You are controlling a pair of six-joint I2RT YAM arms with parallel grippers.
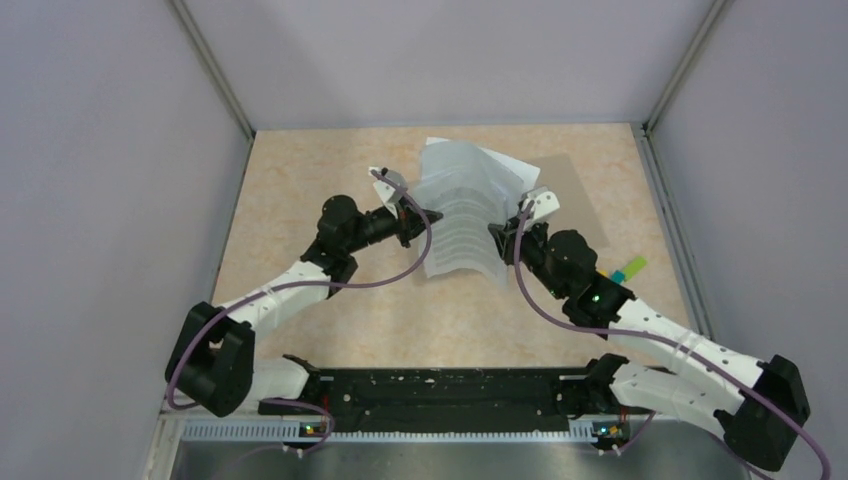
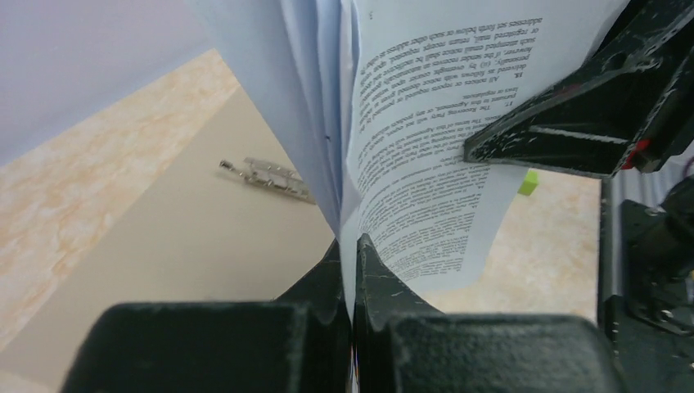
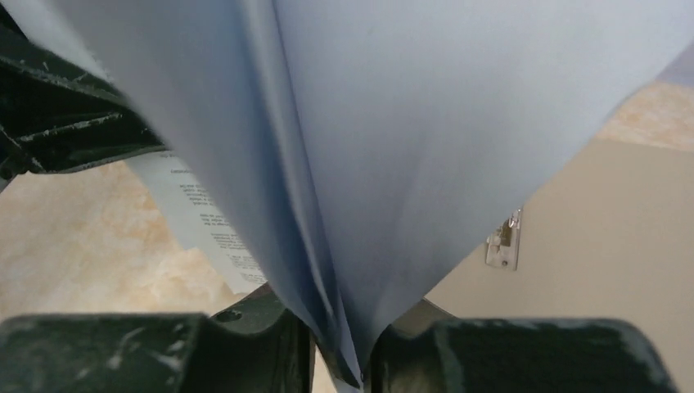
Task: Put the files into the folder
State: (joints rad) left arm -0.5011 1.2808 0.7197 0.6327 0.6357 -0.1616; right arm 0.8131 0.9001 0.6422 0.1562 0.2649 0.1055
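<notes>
Files (image 1: 468, 215) are hanging in the air between the two arms, bending in the middle, over part of the brown folder (image 1: 572, 185) lying flat on the table (image 1: 300, 180). The left gripper (image 2: 350, 250) is squeezing tight on their edge. Sheets are sitting between the right gripper (image 3: 344, 336) fingers, but I cannot tell if it is squeezing.

The left arm (image 1: 290, 290) and right arm (image 1: 650, 325) reach forward from the table's (image 1: 300, 180) near edge, forearms angled inward toward each other. The left gripper (image 1: 408, 215) clamps tight on one side of the files (image 1: 465, 205); the right gripper (image 1: 497, 235) pinches the opposite side, jaws slightly wider.
</notes>
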